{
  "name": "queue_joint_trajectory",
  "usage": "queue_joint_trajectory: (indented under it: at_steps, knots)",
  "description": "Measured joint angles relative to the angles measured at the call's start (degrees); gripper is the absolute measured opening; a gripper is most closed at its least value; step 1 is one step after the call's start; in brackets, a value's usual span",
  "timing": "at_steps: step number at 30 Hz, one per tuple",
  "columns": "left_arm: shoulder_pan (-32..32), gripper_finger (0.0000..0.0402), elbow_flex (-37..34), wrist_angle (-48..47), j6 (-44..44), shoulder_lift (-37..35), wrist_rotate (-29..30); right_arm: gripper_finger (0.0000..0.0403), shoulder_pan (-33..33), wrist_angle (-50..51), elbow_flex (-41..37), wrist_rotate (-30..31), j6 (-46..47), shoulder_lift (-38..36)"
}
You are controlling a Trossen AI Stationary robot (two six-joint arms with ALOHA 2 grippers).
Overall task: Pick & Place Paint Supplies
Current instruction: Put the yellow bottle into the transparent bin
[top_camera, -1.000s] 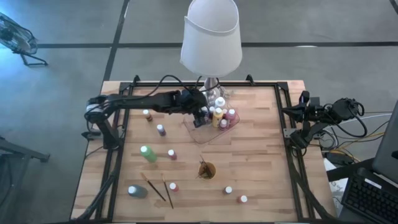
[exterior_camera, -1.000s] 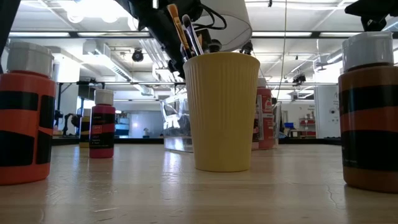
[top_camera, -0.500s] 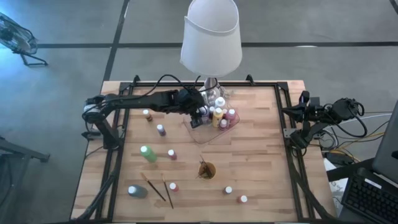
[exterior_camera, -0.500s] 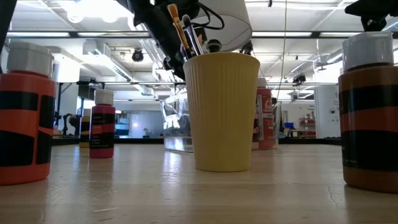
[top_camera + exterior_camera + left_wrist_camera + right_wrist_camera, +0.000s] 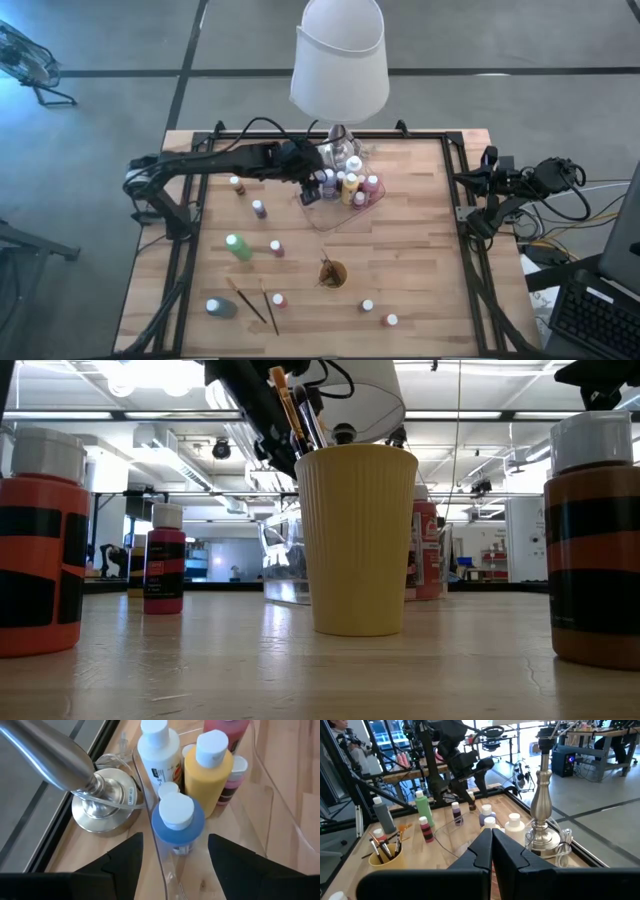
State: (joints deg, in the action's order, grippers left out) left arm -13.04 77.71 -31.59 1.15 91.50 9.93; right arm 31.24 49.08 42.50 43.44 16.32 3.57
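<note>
The left gripper (image 5: 172, 851) hangs over the near corner of the clear plastic tray (image 5: 265, 805), fingers spread wide and empty, a blue bottle (image 5: 177, 826) with a white cap standing in the tray just beyond the gap between them. Beside it in the tray stand a yellow bottle (image 5: 208, 770), a white bottle (image 5: 159, 751) and a pink one (image 5: 231, 782); the white bottle's label carries small dark print too fine to read (likewise the sticker on the lamp base (image 5: 102, 802)). From above, other bottles remain scattered on the table (image 5: 420, 260): a green one (image 5: 238, 247), a grey one (image 5: 219, 308), several small ones, and two brushes (image 5: 257, 303) lying loose near the front. The yellow cup (image 5: 333, 273) holds more brushes. The right gripper (image 5: 492, 851) rests at the table's right edge, fingers pressed together on nothing.
</note>
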Motion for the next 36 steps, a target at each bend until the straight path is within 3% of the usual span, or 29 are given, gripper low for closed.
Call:
queue_joint_trajectory:
  at_steps: [18, 26, 36]
  knots:
    - [0.9, 0.0229, -0.1, -16.0, -3.1, -5.4, 0.1, 0.0008, 0.0, 0.0, 0.0, 0.0, 0.0, 0.0]
    - [2.6, 0.0229, -0.1, -24.6, -7.9, -12.4, 0.6, 0.0008, 0.0, 0.0, 0.0, 0.0, 0.0, 0.0]
    - [5.1, 0.0229, -0.2, -28.3, -12.8, -22.5, 0.9, 0.0008, 0.0, 0.0, 0.0, 0.0, 0.0, 0.0]
